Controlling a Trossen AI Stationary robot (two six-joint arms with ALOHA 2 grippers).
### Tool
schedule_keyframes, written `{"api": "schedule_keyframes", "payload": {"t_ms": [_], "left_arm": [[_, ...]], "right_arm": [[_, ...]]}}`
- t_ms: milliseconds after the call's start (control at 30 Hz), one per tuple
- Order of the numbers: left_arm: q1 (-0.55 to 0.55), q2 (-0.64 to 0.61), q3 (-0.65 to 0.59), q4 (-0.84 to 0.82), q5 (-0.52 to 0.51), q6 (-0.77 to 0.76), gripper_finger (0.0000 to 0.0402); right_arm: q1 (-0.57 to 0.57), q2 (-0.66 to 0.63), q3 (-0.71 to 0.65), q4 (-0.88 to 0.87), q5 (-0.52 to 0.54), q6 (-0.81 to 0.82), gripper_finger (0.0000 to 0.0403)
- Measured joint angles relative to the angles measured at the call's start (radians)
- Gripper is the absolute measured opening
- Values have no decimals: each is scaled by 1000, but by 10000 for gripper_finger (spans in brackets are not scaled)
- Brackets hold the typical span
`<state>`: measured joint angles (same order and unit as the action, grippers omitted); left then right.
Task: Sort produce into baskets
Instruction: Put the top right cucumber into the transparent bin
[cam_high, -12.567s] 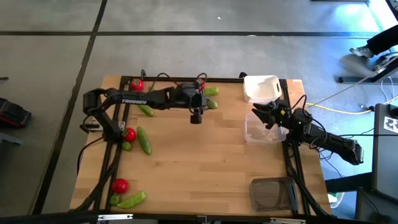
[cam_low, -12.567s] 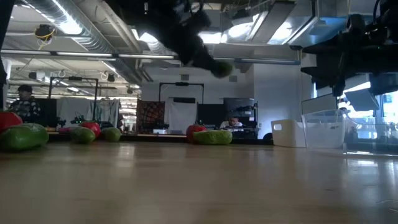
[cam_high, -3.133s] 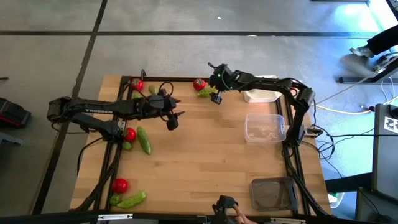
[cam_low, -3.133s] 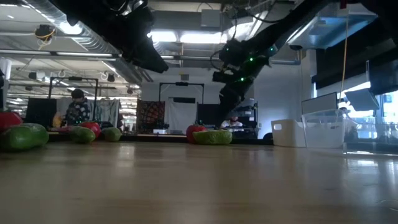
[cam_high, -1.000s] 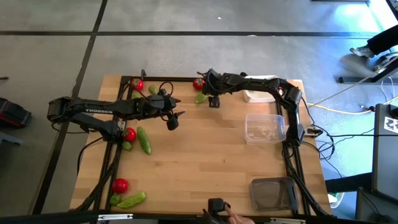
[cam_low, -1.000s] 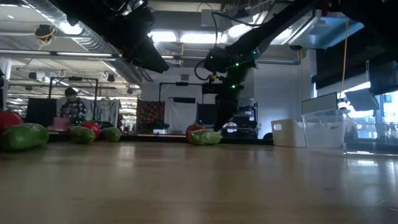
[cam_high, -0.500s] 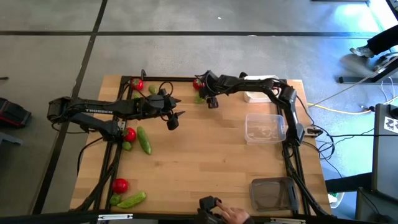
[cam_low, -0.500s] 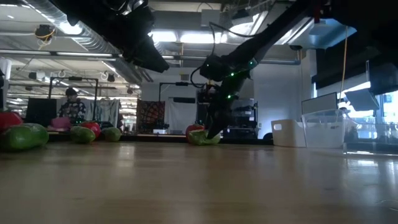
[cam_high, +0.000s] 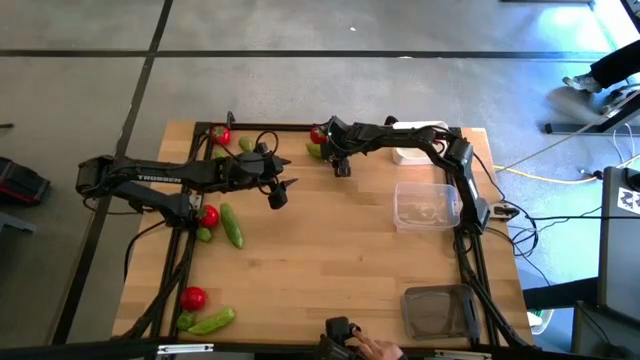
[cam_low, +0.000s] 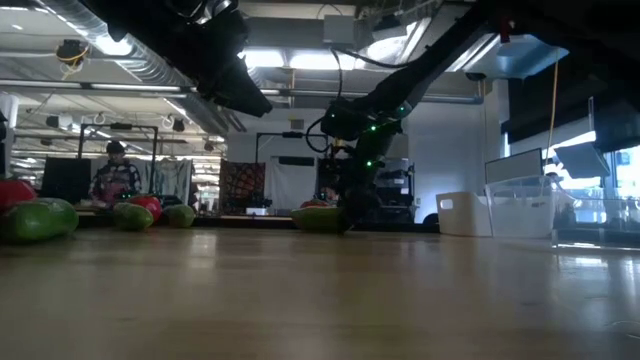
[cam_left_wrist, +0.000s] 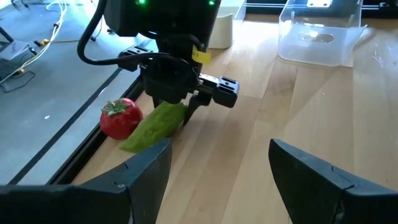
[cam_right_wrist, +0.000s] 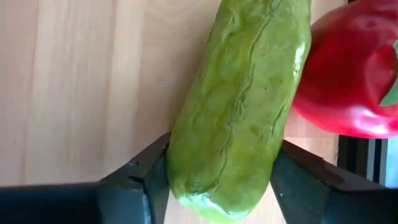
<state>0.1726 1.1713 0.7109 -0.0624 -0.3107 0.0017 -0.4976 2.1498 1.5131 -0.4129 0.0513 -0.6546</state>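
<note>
Reaching to the far edge of the wooden desk (cam_high: 320, 250), at about 12 o'clock in our overhead view, our right end effector (cam_high: 328, 150) has its two dark fingers (cam_right_wrist: 137, 177) pressed against both sides of an elongated green pod (cam_right_wrist: 239, 118), pinching it where it lies on the wood. A round red tomato (cam_right_wrist: 351, 74) touches the pod's side, right at the desk's black border rail (cam_left_wrist: 74, 165). From the left wrist we see the same pod (cam_left_wrist: 152, 124) under the right arm's tip with the tomato (cam_left_wrist: 121, 118) just beside it. Our left end effector (cam_high: 277, 194) hangs above the desk at about 10 o'clock, its fingers (cam_left_wrist: 146, 168) spread wide with nothing between them. An opaque white rectangular basket (cam_high: 420, 155) sits at about 1 o'clock, a clear plastic basket (cam_high: 427, 207) at 3 o'clock, and a dark grey translucent basket (cam_high: 437, 310) at 5 o'clock. More red tomatoes and green pods lie along the desk's 9 o'clock side.
</note>
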Motion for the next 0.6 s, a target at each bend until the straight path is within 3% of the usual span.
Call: {"api": "schedule_keyframes", "payload": {"t_ms": [200,600], "left_arm": [[0,0,0,0,0,0,265],[0,0,0,1,0,-19,265]], "right_arm": [[0,0,0,-2,21,54,178],[22,-109,-2,-60,36,107,175]]}}
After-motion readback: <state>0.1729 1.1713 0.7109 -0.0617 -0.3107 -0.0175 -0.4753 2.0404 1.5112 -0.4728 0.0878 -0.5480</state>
